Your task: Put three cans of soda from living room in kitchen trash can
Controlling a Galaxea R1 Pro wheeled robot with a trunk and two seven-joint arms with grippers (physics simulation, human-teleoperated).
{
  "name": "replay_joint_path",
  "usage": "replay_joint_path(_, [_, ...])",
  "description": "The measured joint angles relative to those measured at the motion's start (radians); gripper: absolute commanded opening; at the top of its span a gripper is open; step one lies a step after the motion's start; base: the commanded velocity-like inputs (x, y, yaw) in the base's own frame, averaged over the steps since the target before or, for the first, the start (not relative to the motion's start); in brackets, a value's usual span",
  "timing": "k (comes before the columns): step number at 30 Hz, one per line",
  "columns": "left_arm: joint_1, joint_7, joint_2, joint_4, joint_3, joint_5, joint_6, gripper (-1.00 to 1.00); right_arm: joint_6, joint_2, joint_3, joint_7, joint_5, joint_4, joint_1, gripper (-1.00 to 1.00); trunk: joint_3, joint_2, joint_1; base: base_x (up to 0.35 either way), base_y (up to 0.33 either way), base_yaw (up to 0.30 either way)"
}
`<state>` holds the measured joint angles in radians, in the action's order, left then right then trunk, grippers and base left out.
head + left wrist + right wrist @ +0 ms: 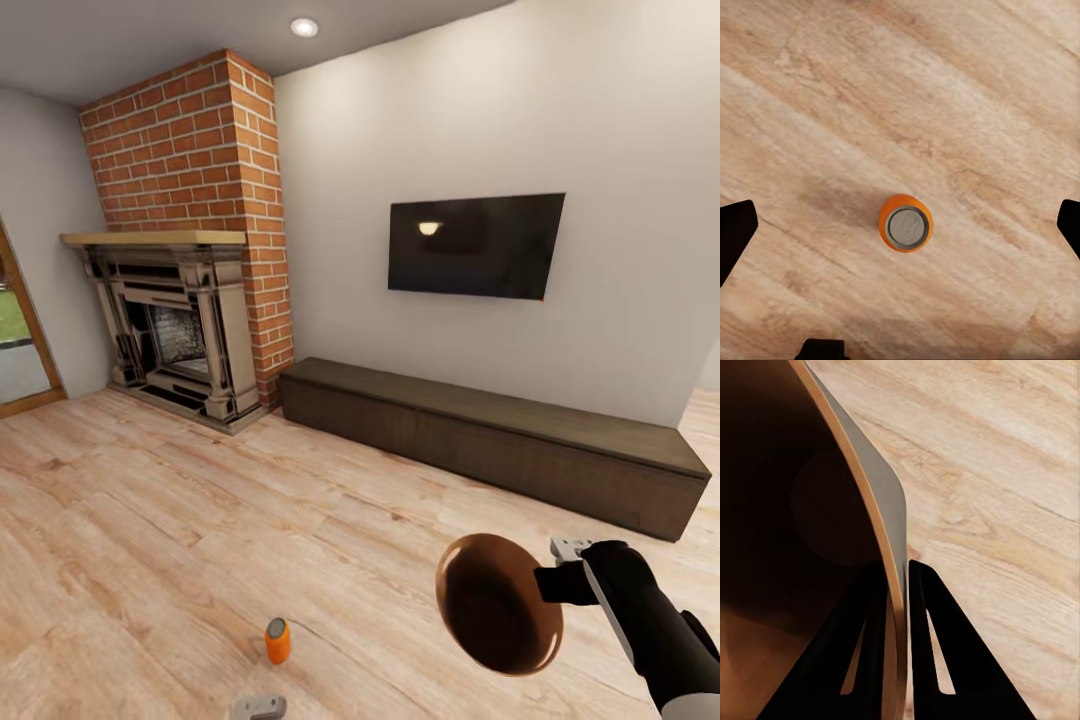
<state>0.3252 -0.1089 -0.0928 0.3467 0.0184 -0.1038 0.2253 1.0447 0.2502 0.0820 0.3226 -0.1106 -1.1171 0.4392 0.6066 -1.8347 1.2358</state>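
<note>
Can [905, 223], orange, upright on floor [967, 90], directly below left claw [900, 225], fingers wide apart either side. Right claw [898, 637] clamped on bin [497, 604] rim, bin tipped sideways. Risk: an off-centre descent knocks can over; it rolls away.

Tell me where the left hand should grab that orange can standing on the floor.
Probably across the round side wall of the orange can, coming straight down from above: it stands upright on the wood floor, centred under the open left hand.
</note>
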Motion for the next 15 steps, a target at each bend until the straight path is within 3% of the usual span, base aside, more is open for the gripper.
replay_joint_path(4, [0.0, 0.0, -0.001, 0.0, 0.0, 0.0, 0.0, 1.0, 0.0, 0.002, 0.004, 0.002, 0.003, -0.078, -0.008, -1.0, 0.013, -0.028, 0.015, 0.0, 0.0, 0.0])
replay_joint_path(10, [0.0, 0.0, -0.002, 0.0, 0.001, 0.0, 0.0, 1.0, 0.002, -0.002, 0.012, 0.006, 0.015, -0.332, -0.115, -1.0, 0.031, -0.07, 0.038, 0.0, 0.0, 0.0])
replay_joint_path(12, [0.0, 0.0, -0.002, 0.0, 0.001, 0.001, 0.0, 1.0, 0.0, -0.009, 0.015, 0.005, 0.006, -0.39, -0.137, -1.0, 0.038, -0.084, 0.046, 0.0, 0.0, 0.0])
replay_joint_path(15, [0.0, 0.0, -0.002, 0.0, 0.001, 0.001, -0.001, 1.0, 0.002, -0.02, 0.042, 0.007, 0.028, -0.424, -0.152, -1.0, 0.047, -0.105, 0.057, 0.0, 0.0, 0.0])
